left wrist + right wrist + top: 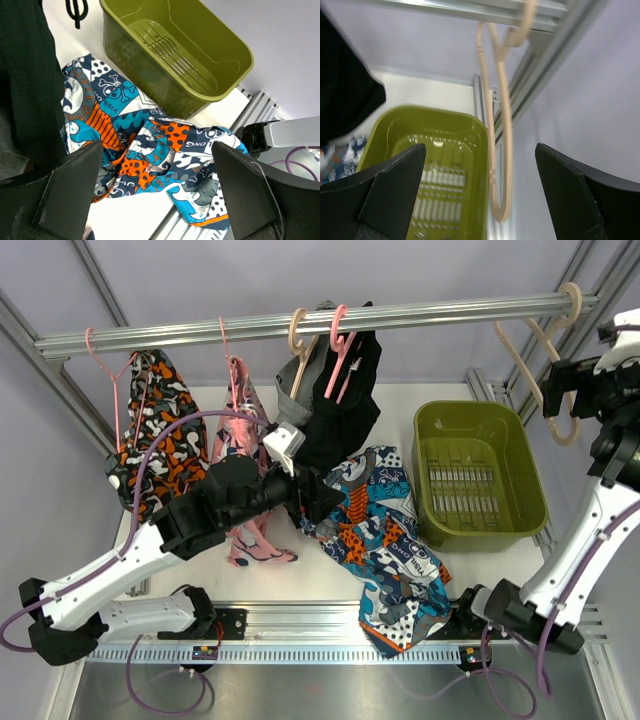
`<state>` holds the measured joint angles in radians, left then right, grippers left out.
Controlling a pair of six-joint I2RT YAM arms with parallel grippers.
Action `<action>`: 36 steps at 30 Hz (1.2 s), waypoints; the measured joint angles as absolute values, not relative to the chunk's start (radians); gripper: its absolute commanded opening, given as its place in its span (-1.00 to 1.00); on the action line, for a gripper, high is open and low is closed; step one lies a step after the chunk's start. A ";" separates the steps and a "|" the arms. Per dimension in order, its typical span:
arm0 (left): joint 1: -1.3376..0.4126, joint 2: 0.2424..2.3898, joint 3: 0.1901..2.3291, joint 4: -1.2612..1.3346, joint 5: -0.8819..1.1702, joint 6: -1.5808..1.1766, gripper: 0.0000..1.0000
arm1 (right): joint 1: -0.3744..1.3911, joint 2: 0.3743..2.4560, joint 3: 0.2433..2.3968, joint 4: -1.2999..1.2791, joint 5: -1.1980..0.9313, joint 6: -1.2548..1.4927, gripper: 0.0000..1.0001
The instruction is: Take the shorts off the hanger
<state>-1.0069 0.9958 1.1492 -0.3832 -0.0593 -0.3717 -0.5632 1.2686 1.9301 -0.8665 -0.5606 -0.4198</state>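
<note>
The blue-orange-white patterned shorts (388,545) lie crumpled on the table, off any hanger, and reach over the front rail. They lie in the middle of the left wrist view (150,145). My left gripper (316,497) hovers open and empty over their left end (157,197). The black shorts (345,405) hang on a pink hanger (338,350), and the grey shorts (297,380) hang on a beige hanger beside them. My right gripper (555,390) is open and empty at an empty beige hanger (545,365), which hangs between its jaws in the right wrist view (500,130).
A green basket (478,475) stands at the right, empty (220,65) (445,135). At the left of the rail (300,325), an orange-black-white garment (155,435) and a pink patterned one (242,435) hang on pink hangers. Metal frame posts stand on both sides.
</note>
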 measured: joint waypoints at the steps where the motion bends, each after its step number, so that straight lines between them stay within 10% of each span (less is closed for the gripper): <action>1: -1.007 0.994 1.149 -0.387 -0.061 -0.367 0.91 | -0.563 1.248 1.930 -0.889 -0.597 -0.459 0.99; 11: -1.007 0.919 1.128 -0.429 -0.062 -0.325 0.91 | -0.044 1.043 1.638 -1.279 -0.996 -1.199 0.76; 24: -1.008 0.758 1.019 -0.509 -0.110 -0.378 0.93 | 0.597 1.204 1.211 -1.080 -0.534 -0.642 0.99; 36: -1.008 0.694 0.977 -0.580 -0.165 -0.449 0.96 | 0.755 1.431 1.052 -0.789 -0.194 -0.501 0.99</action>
